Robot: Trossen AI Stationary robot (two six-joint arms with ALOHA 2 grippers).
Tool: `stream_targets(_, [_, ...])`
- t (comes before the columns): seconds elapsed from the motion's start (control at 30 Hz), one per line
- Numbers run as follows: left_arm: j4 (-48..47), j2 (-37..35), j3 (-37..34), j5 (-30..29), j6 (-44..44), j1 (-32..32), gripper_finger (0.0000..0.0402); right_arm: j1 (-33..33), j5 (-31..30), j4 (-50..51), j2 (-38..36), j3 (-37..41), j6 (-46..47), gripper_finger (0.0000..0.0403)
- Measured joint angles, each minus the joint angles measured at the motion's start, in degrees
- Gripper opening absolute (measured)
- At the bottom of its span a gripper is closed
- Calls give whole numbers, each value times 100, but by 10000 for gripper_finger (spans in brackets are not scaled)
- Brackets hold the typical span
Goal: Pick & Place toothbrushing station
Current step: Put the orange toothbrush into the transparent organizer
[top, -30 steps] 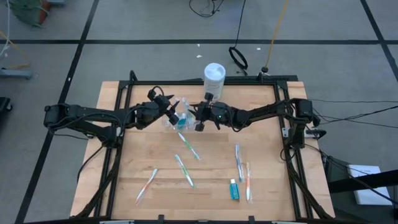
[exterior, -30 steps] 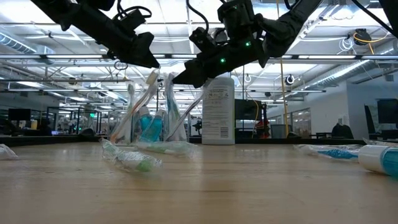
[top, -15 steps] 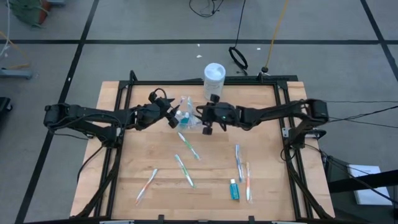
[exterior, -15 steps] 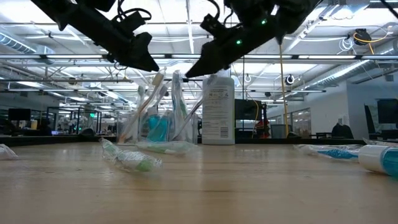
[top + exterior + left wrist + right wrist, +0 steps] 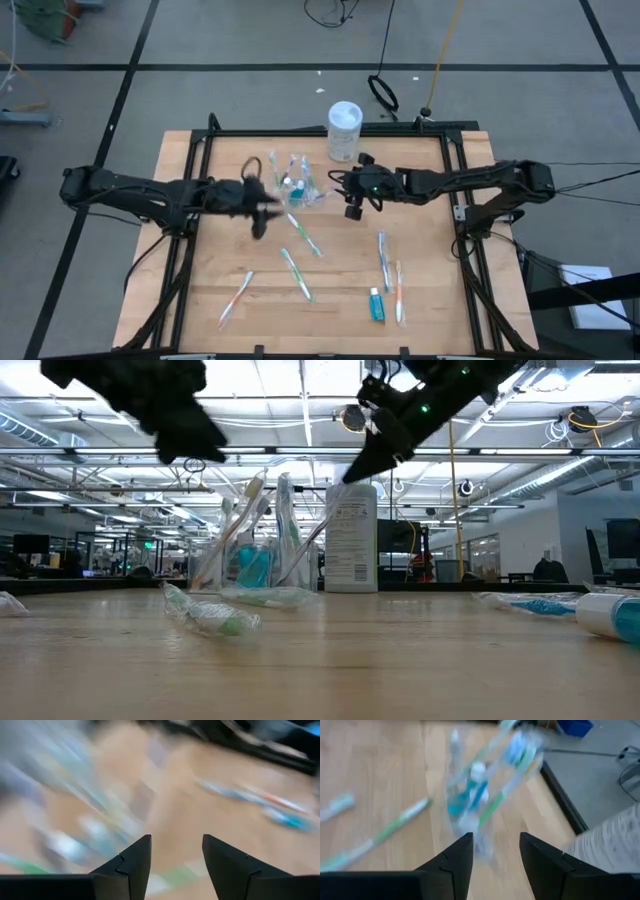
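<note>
Two dark arms reach toward the middle of the wooden desk in the high view, stretched almost flat: the left claw sits at about eight o'clock from the clear cup, near it but apart, and the right claw lies at three o'clock from the cup, also clear of it. The cup stands at the desk's twelve o'clock side, stuffed with toothbrushes and a teal tube. Just beside it, toward one o'clock, is a white bottle. Loose toothbrushes lie across the near half, with a teal toothpaste tube at five o'clock between two of them. In the low view the cup is upright with brush handles fanning out of it; the bottle behind it carries a printed label whose text is too small to read. Both arms hang above the cup without touching it, and a wrapped toothbrush lies in front. The left wrist view is smeared; its two dark fingers stand spread with nothing between them. The right wrist view shows its fingers likewise parted and empty, pointing at the cup with its brushes beyond.
</note>
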State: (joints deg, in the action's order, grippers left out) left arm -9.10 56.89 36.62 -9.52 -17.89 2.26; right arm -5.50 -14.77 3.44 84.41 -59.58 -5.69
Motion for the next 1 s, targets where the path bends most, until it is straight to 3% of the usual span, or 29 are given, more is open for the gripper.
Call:
stream_targets(0.1, [-772,9,0,1119,-1242,273,184,0,-2,-31,-30,170,-238,151])
stream_targets(0.17, [-1270,105,0,1477,-2130,527,184,0,1,-12,-31,304,-351,152])
stream_targets(0.3, [-2370,474,-9,1509,-3843,1214,184,0,2,-10,-30,612,-543,155])
stream_targets(0.5, [-2633,1292,-7,1536,-5784,2268,184,0,-12,35,-115,988,-1484,153])
stream_targets(0.63, [-2428,1741,-2,1572,-6598,2812,184,0,-18,17,-251,986,-2297,155])
stream_targets(0.73, [-2099,2064,-4,1564,-7012,3076,184,-9,-19,-252,-315,981,-2378,155])
stream_targets(1.0, [-1631,2763,24,1427,-7127,3450,182,-13,-15,-510,-348,985,-2393,158])
